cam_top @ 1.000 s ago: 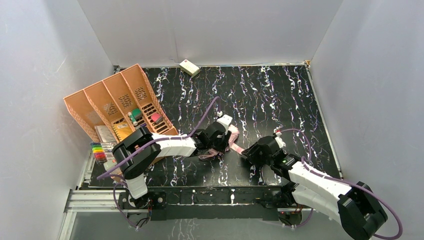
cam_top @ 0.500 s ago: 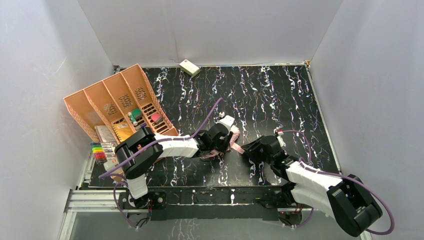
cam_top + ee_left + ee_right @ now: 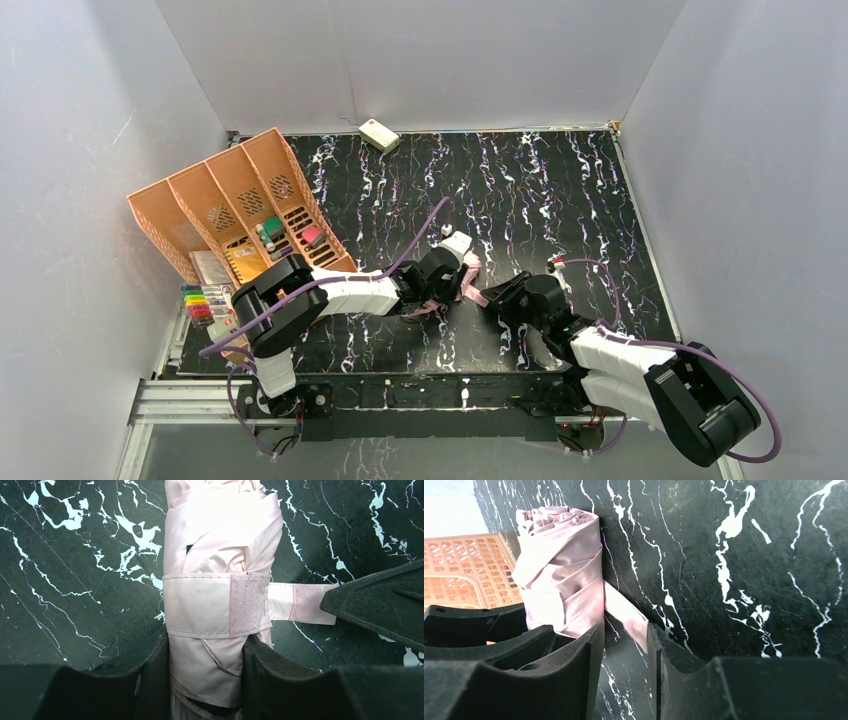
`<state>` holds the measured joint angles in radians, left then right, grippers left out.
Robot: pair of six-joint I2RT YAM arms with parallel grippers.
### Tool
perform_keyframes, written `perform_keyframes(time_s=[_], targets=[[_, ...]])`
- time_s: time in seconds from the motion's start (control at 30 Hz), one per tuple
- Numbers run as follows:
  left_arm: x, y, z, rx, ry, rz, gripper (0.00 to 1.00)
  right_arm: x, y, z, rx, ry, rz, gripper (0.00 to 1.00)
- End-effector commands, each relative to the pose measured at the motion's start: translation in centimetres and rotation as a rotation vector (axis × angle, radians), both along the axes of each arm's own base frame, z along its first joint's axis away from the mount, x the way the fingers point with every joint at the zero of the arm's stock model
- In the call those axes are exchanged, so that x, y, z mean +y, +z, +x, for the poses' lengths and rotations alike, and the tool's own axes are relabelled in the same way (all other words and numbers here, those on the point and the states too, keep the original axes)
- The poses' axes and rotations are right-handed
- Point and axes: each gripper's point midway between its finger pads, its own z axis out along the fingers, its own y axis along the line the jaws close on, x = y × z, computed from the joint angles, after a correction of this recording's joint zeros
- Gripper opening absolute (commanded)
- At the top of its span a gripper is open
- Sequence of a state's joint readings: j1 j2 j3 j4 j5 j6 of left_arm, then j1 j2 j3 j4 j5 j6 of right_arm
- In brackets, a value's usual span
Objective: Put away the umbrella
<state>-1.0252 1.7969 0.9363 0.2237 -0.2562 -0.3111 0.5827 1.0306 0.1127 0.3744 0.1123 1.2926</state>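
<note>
Roughly central, umbrella (image 3: 210,540) well inside table (image 3: 560,180) edges.

The umbrella (image 3: 215,605) is folded shut: pale, shiny pink fabric rolled into a tight, creased bundle, lying flat on its side. Its strap (image 3: 197,605) wraps round the middle and is unfastened at a fuzzy patch, and the loose end sticks out sideways. It lies near the orange rack (image 3: 225,185), to the right of the rack's near corner.
</note>
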Motion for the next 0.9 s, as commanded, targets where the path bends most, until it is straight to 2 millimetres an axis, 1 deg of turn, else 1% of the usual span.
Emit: perform_keyframes(time_s=[0.0, 0.2, 0.3, 0.33, 0.5, 0.63, 0.73, 0.87], targets=[[6.5, -7.5, -4.3, 0.179, -0.025, 0.312, 0.00, -0.9, -1.6, -0.7, 0.003, 0.031, -0.071, 0.45], [6.5, -7.6, -4.4, 0.176, -0.027, 0.319, 0.00, -0.5, -0.7, -0.1, -0.057, 0.057, -0.066, 0.32], [6.5, -7.7, -4.5, 0.177, -0.032, 0.325, 0.00, -0.2, -0.4, 0.1, -0.083, 0.075, -0.057, 0.21], [6.6, -7.8, -4.6, 0.179, -0.032, 0.328, 0.00, 0.0, -0.2, 0.2, -0.091, 0.084, -0.055, 0.19], [6.5, -8.0, -4.7, 0.180, -0.038, 0.336, 0.00, 0.5, 0.7, 0.8, -0.144, 0.109, -0.051, 0.15], [6.6, -8.1, -4.7, 0.177, -0.037, 0.343, 0.00, 0.6, 1.3, 1.2, -0.175, 0.115, -0.046, 0.08], [6.6, -8.2, -4.7, 0.178, -0.035, 0.344, 0.00, 0.7, 1.8, 1.5, -0.203, 0.123, -0.045, 0.00], [6.8, -8.4, -4.8, 0.183, -0.030, 0.350, 0.00, 1.1, 3.0, 1.6, -0.237, 0.145, -0.033, 0.00]])
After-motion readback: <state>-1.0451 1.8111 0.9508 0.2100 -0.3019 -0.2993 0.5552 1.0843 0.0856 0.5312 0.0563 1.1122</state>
